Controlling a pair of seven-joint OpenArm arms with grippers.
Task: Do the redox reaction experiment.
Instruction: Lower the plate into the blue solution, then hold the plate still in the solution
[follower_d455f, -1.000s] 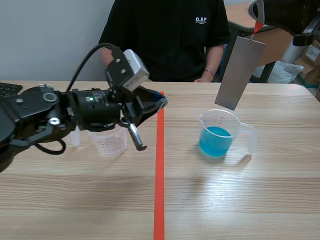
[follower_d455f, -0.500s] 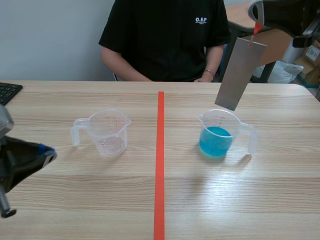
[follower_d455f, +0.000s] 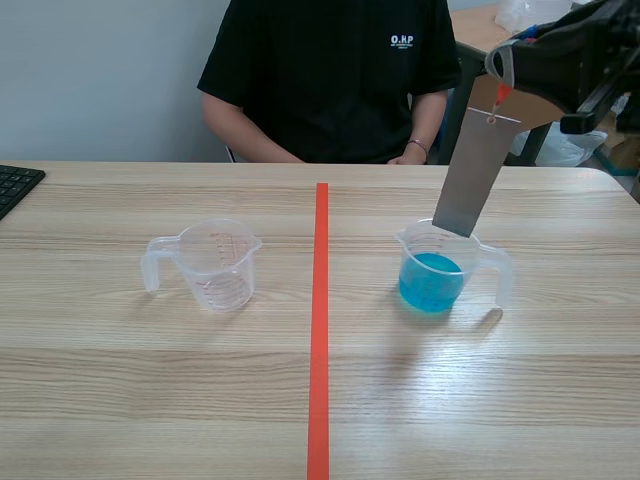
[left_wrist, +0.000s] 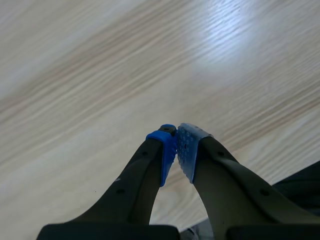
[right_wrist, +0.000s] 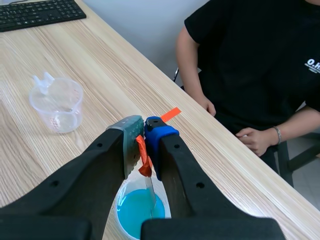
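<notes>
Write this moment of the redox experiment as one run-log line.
right fingers: shut on orange tag | metal plate: hanging, lower end at blue-liquid cup rim | left fingers: shut, holding nothing | clear cup: empty

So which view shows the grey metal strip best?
The scene view: the grey metal strip hangs full length from the right claw by an orange tag, its lower end at the rim of the clear plastic jug of blue liquid. The right wrist view shows only its thin edge; the left, nothing.
</notes>
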